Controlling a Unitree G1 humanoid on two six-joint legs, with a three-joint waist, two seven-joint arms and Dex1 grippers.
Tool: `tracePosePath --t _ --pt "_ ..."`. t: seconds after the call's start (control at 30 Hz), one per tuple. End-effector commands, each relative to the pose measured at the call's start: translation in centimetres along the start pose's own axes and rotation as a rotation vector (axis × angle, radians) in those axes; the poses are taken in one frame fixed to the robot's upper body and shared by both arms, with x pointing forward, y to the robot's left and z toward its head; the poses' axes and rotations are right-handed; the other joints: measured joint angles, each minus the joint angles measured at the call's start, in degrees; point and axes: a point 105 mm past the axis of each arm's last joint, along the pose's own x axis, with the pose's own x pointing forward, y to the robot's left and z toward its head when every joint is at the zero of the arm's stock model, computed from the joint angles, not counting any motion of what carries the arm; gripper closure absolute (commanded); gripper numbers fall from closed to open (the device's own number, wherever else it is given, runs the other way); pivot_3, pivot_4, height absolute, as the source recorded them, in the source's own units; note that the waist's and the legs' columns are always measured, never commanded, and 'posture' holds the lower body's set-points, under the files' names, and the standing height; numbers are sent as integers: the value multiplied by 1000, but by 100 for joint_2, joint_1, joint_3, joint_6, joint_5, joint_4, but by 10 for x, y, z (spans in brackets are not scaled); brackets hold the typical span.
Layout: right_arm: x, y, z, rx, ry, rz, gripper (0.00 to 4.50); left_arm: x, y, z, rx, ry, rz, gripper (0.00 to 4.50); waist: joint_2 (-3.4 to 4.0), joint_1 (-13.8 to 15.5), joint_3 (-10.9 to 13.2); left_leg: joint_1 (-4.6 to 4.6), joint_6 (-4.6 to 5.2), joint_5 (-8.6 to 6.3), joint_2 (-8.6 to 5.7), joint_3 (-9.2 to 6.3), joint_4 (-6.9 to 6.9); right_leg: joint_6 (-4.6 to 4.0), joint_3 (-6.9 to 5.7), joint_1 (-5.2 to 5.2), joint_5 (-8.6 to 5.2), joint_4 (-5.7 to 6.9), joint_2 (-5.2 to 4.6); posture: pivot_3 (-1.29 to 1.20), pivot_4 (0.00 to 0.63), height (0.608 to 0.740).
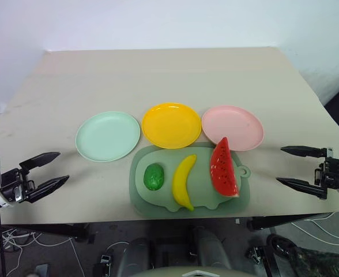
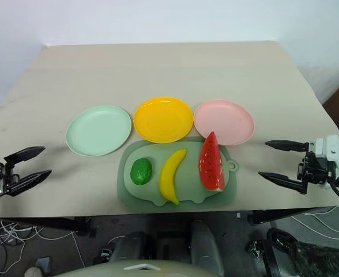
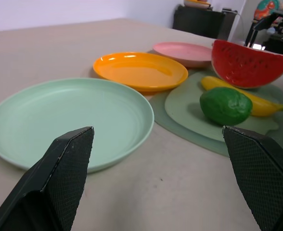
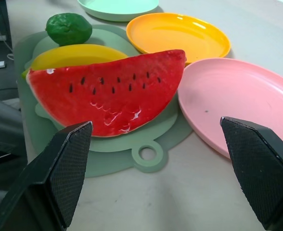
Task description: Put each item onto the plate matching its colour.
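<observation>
Three toy fruits lie side by side on a large sage-green pig-shaped board (image 1: 238,199) at the near edge of a pale beige worktop (image 1: 158,75): a small round dark-green fruit (image 1: 154,176) toward the board's left end, a curved yellow banana (image 1: 184,182) at its middle, and a red watermelon wedge with black seeds (image 1: 223,168) standing on edge toward its right end, beside the board's small ring-shaped loop. Just beyond the board's far edge, three round shallow plastic plates sit in a row, none holding a fruit: a mint-green plate (image 1: 108,136) off the board's far left corner, a yellow-orange plate (image 1: 171,124) behind its middle with its rim meeting the board's edge, and a pale pink plate (image 1: 232,127) behind its right end, close behind the watermelon's tip. The robot's left tool (image 1: 49,169) hovers well to the left of the board, its two black fingers spread wide with nothing between them; the right tool (image 1: 289,166) hovers well to the right of the board, likewise spread wide and empty. Both tools point inward toward the board, apart from every fruit and plate.
</observation>
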Motion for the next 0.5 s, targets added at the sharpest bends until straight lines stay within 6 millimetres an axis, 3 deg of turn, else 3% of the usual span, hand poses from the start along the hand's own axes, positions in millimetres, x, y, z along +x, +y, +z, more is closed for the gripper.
tracePosePath --t 0.03,0.2,0.5 --pt "-2 -4 3 -12 -44 -25 0 0 2 6 34 -12 9 14 0 0 0 0 0 0 0 0 0 1 0 0 1 0 0 0 150 736" --pt "-5 1 -11 22 -27 -13 0 1 2 4 32 -18 14 14 0 -1 0 1 0 0 0 1 0 1 0 1 1 0 1 0 150 736" --pt "-2 7 -15 30 -31 2 0 4 4 5 30 -38 4 14 0 3 0 1 -1 0 -1 2 1 5 0 2 4 2 1 0 150 736"
